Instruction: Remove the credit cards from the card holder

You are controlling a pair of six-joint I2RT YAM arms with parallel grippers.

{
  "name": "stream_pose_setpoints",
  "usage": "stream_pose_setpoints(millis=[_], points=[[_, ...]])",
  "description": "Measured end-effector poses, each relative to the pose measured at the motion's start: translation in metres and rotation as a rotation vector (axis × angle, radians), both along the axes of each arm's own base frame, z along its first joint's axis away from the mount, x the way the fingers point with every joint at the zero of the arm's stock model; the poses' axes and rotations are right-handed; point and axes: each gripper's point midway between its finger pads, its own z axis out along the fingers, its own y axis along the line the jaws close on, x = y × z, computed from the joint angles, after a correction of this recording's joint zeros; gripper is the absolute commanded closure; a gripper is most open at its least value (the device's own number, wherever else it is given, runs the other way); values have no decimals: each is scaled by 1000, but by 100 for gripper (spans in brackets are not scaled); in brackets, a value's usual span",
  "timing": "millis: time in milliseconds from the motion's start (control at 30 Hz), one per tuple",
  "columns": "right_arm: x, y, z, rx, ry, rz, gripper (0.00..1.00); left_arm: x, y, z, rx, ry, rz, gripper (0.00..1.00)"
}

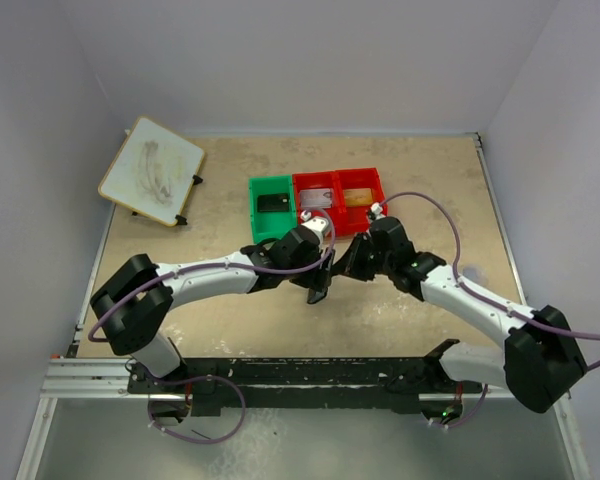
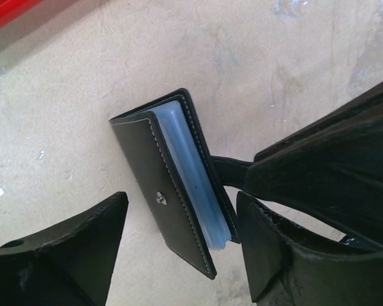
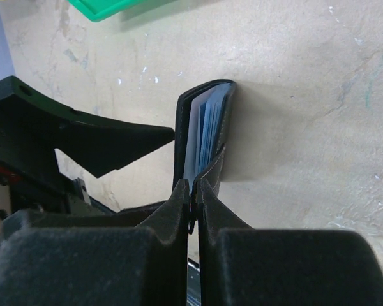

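Top view: you've got three bins in a row at upper centre, one green bin [image 1: 255,210] and two red bins [image 1: 315,178]. There's also one board [image 1: 152,170] at upper left, and bare table [image 1: 230,330] lower down.

Left wrist view: one card holder [image 2: 172,185] sits mid-frame, ajar. The left gripper [image 2: 182,207] is spread wide either side of it, touching nothing.

Right wrist view: the right gripper [image 3: 193,191] is pinched tight on the card holder's closing strap. You can't pick out any credit cards among the blue leaves.

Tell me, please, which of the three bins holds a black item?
The green bin, leftmost; the middle red bin holds something grey, the right red bin something orange.
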Motion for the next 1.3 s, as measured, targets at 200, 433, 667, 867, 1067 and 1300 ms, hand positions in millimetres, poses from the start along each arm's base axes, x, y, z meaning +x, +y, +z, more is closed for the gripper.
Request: stream_pose_setpoints(millis=[200,433,667,867,1067,1300], points=[[2,4,4,4,3,12,97,3,7,-2,37,-9,26,49],[0,2,-5,-23,37,14,97,5,12,-5,60,-15,42,43],[-3,-1,-10,-44,53,15,97,7,15,-4,69,-25,56,38],[-3,-2,-12,-49,59,14,97,11,18,3,68,-50,74,47],[-3,-2,-12,-52,59,11,97,9,21,-1,89,-44,67,58],[-2,-5,-13,-62,57,1,97,13,26,-1,118,-59,84,71]])
